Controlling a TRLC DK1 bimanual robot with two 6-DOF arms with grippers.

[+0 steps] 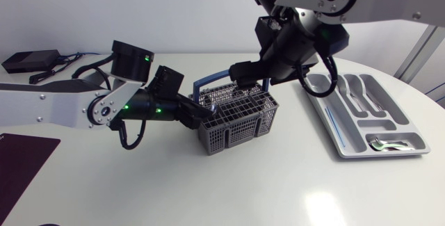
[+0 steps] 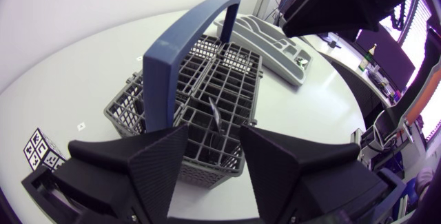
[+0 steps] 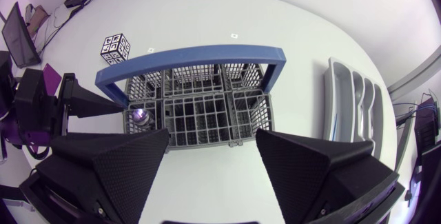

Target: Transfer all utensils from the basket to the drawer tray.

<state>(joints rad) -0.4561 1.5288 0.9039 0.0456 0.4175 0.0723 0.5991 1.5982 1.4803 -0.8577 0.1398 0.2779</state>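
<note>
Head view has the basket (image 1: 240, 125) in the middle of the bench (image 1: 208, 184), with a shiny utensil (image 1: 386, 142) in the drawer tray (image 1: 332, 125) to its right. Left wrist view adds a dark utensil (image 2: 216, 114) down inside the basket. Both the left end effector (image 2: 213, 141) at the basket's end and the right end effector (image 3: 212, 138) above it gape wide, gripping nothing.

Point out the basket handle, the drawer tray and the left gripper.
basket handle (image 3: 200, 62): right wrist view, middle of its top bar.
drawer tray (image 1: 327, 118): head view, its long outer wall.
left gripper (image 2: 213, 129): left wrist view, midway between its fingers.
</note>
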